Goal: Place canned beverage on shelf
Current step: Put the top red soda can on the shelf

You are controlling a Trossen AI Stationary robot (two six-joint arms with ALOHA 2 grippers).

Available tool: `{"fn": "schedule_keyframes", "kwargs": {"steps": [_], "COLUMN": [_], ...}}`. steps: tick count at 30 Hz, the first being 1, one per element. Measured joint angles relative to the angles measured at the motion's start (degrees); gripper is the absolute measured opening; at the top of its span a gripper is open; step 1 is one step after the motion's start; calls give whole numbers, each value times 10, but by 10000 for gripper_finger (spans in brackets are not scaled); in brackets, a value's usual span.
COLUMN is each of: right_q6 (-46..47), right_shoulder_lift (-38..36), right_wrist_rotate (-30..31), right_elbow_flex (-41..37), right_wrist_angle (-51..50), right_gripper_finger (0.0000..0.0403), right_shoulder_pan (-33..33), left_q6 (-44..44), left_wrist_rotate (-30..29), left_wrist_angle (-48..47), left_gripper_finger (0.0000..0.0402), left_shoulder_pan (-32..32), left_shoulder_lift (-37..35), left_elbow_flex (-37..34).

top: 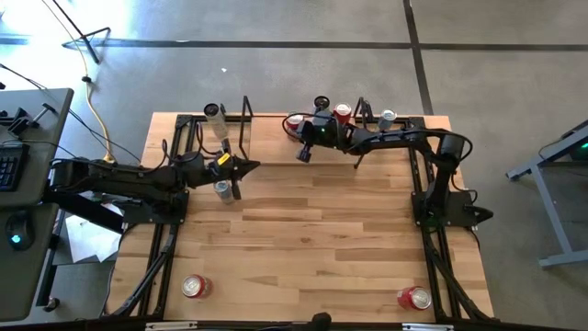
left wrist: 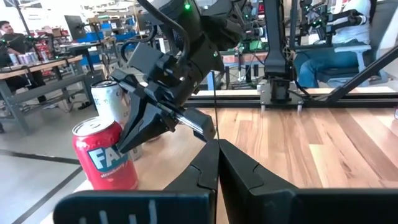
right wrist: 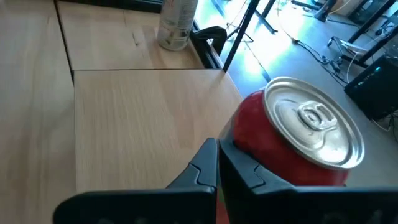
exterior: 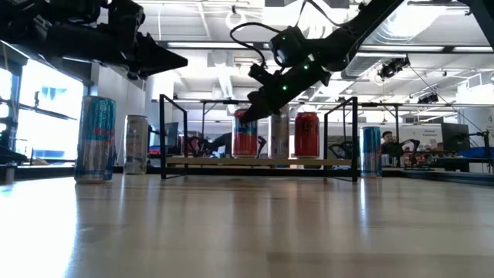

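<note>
The shelf (top: pixel 271 133) stands at the table's far edge, between black rod frames. A red can (right wrist: pixel 298 137) stands upright on its plank (right wrist: pixel 143 106), also seen in the high view (top: pixel 294 121). Two more cans (exterior: pixel 306 133) stand farther right on the shelf. My right gripper (right wrist: pixel 217 158) is shut and slants down just beside the red can, over the shelf (exterior: pixel 258 161). My left gripper (top: pixel 254 166) is shut and level above the table's left half, empty, pointing toward the shelf. A blue can (top: pixel 223 190) stands on the table below it. My right gripper's shut fingers (right wrist: pixel 239 165) lie right beside the red can's side (right wrist: pixel 252 146), slanting down from the table's right. The can stands upright on the plank. Whether the finger's outer side touches the can, I cannot tell.
A silver can (top: pixel 214 112) stands at the far left beside the shelf's end, and a blue one (top: pixel 387 118) past its right end. Two red cans (top: pixel 194 286) (top: pixel 415 297) stand near the front corners. The table's middle is bare wood.
</note>
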Motion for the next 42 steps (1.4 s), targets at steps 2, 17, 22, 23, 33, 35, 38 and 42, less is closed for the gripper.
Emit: {"fn": "schedule_keyframes", "kwargs": {"steps": [2,17,22,23,33,35,38,42], "right_q6": [0,-24,-30,-33,-50,-49,-51,-51], "right_shoulder_lift": [0,4,43,51,93,92,92,92], "right_wrist_rotate": [0,45,52,61,126,125,125,107], "right_elbow_flex": [0,142,209,217,235,234,234,234], "right_wrist_angle": [0,-240,-339,-343,-334,-325,-316,-305], "right_gripper_finger": [0,0,0,0,0,0,0,0], "right_shoulder_pan": [0,49,47,45,26,22,15,7], "left_q6": [0,0,0,0,0,0,0,0], "left_wrist_rotate": [0,0,0,0,-1,-1,-1,-1], "left_wrist_angle": [1,0,0,-1,-4,-4,-4,-4], "left_gripper_finger": [0,0,0,0,0,0,0,0], "left_shoulder_pan": [0,0,0,0,0,0,0,0], "left_shoulder_lift": [0,0,0,0,0,0,0,0], "left_elbow_flex": [0,0,0,0,0,0,0,0]}}
